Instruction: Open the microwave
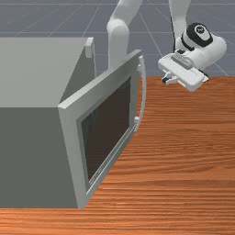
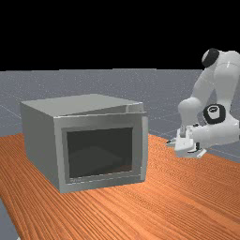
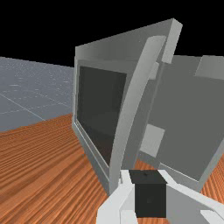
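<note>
A: Report task status.

B: Partially complete. The microwave point(image 1: 32, 73) stands on the table point(image 1: 183, 160), at the front view's left. Its door point(image 1: 72, 133) is ajar: the free edge stands off the housing point(image 1: 27, 156), with a visible gap behind it.

A: State the condition of the gripper point(image 1: 168, 81).

B: The fingers point(image 3: 113, 201) appear to be together, with no opening between the tips, though the front view renders them small. Nothing is held. In the front view, the gripper is to the right of the handle point(image 1: 144, 94) and apart from it.

A: Identify the remaining work.

B: The door requires further swing on its hinge side before the opening counts as full. Judged from this position, the next step is to bring the gripper to the handle or the inner face of the free edge, then move that edge outward. Caution: pressure on the outer face could close the door.
</note>
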Tool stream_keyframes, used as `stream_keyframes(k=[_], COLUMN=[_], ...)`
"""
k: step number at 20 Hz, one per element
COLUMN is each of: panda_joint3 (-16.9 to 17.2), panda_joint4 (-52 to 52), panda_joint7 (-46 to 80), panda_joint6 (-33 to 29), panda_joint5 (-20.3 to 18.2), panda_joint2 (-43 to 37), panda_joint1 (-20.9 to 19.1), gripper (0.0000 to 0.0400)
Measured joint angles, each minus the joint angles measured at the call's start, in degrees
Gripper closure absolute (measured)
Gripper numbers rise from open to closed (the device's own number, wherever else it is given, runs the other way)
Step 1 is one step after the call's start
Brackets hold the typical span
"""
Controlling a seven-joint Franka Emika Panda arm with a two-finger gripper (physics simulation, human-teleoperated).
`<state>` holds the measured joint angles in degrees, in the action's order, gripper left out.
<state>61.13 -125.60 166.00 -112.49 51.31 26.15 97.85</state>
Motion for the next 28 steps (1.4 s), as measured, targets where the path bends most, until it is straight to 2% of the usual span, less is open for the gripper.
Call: stream_keyframes(k=[1,2,3,4,5,8,9,14,16,18,20,21,22,23,24,26,27,28], panda_joint3=[0.1,0.3,-0.3,-0.6,-1.4,-1.6,-3.0,-4.3,-3.7,-3.8,-4.5,-3.8,-3.6,-1.5,-0.4,-1.1,-0.3,-0.1], panda_joint4=[-2.3,-3.3,-2.4,-1.9,-3.8,-5.0,-4.6,-5.6,-5.9,-8.2,-6.2,-7.1,-6.7,-7.9,-8.2,-8.9,-10.3,-10.8], panda_joint7=[0.0,0.0,0.0,0.0,-8.1,-9.6,-16.7,-29.5,-26.6,-31.6,-30.5,-30.5,-29.6,-24.9,-23.7,-31.4,-30.5,-29.4], panda_joint6=[-2.7,-3.8,-2.6,-1.7,-5.1,-6.3,-7.5,-12.9,-13.5,-19.5,-16.4,-18.5,-17.9,-19.0,-19.1,-19.2,-20.0,-19.2], panda_joint5=[2.7,2.9,0.2,-0.9,-1.2,-1.3,-5.6,-10.7,-8.3,-8.5,-10.1,-9.1,-9.1,-4.8,-2.5,-2.9,0.2,0.9], panda_joint2=[-3.5,-5.1,-3.9,-2.7,-6.5,-8.3,-8.4,-10.9,-10.9,-12.8,-9.6,-10.3,-9.4,-10.5,-11.9,-13.9,-16.0,-16.8], panda_joint1=[0.7,1.2,0.9,0.7,-0.6,-1.1,-3.7,-9.7,-9.8,-11.6,-13.3,-13.8,-14.1,-12.5,-11.8,-12.8,-11.9,-11.3], gripper=[0.0400,0.0400,0.0400,0.0400,0.0400,0.0400,0.0400,0.0400,0.0400,0.0400,0.0400,0.0400,0.0400,0.0400,0.0400,0.0400,0.0400,0.0400])
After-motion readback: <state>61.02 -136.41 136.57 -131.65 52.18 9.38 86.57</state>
